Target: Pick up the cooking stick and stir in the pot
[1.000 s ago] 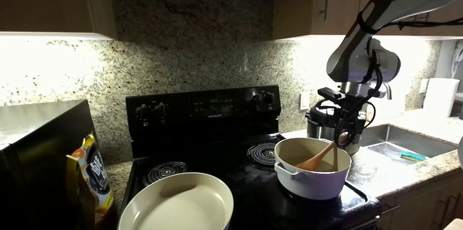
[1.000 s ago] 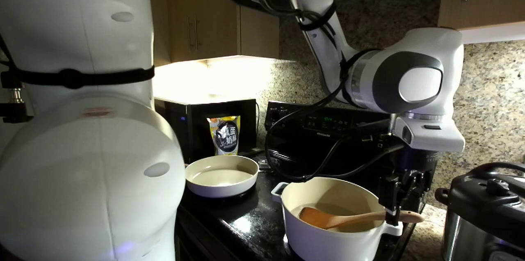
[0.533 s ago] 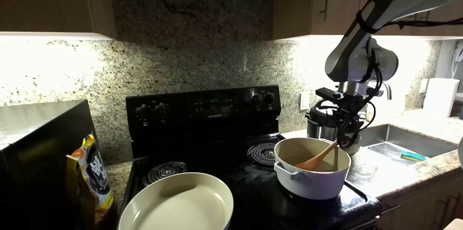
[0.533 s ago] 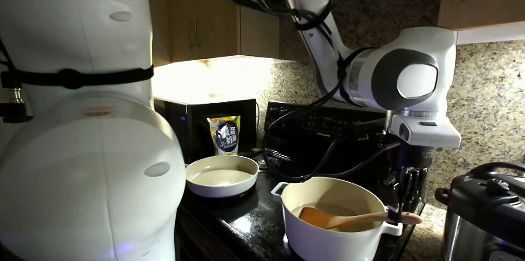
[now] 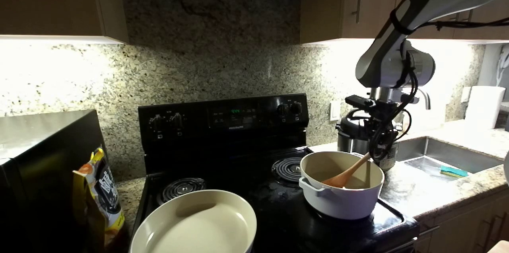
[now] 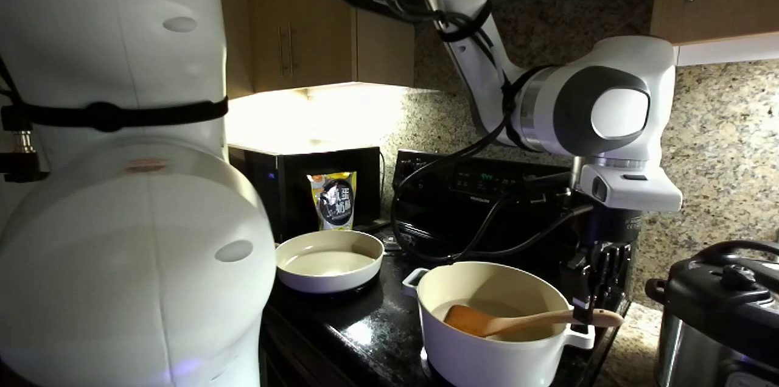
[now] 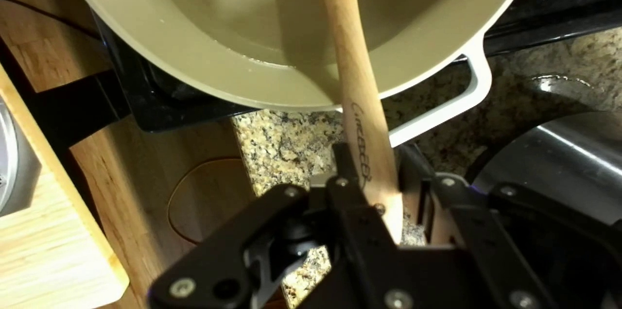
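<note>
The cooking stick [image 6: 481,321], a brown wooden spatula, leans with its broad end inside the pot [image 6: 487,366] and its handle resting across the rim. In the wrist view, lettering shows on the handle of the cooking stick [image 7: 357,80] where it passes between the fingers. My gripper [image 7: 376,156] is shut on that handle, just outside the rim of the pot [image 7: 194,76]. The handle's end sticks out past the gripper [image 6: 583,317]. The pot [image 5: 342,203], white outside and tan inside, stands on the stove's front right. In that exterior view cables partly hide the fingers.
The pot's side handle [image 7: 437,117] lies close beside the fingers. A silver-and-black cooker [image 6: 730,296] stands near the gripper on the counter. A shallow cream pan [image 5: 203,229] sits on the stove, near a snack bag [image 5: 105,193]. Beyond the counter is a sink [image 5: 461,157].
The fingers have closed around the stick's handle. The arm has shifted slightly toward the pot, and stick and pot have shifted very slightly with it.
</note>
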Controlling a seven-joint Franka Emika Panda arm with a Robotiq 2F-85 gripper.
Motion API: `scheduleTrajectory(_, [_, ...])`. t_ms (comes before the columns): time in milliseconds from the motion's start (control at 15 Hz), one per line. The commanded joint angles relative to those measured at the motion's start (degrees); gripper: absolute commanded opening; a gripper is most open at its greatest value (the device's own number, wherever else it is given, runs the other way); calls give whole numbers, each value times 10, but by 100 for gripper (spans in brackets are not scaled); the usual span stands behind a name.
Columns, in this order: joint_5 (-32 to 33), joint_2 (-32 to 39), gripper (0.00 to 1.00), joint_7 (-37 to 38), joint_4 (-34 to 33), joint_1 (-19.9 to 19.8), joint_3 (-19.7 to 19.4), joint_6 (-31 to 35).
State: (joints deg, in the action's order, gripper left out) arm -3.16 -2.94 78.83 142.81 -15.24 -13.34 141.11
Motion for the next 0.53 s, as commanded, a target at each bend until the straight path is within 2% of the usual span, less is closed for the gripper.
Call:
scheduleTrajectory(0, [20, -26, 10, 22, 17, 1, 4, -9])
scheduleTrajectory(267, [81, -68, 10, 86, 42, -8, 8, -13])
scheduleTrajectory(467, [153, -114, 10, 175, 55, -19, 28, -51])
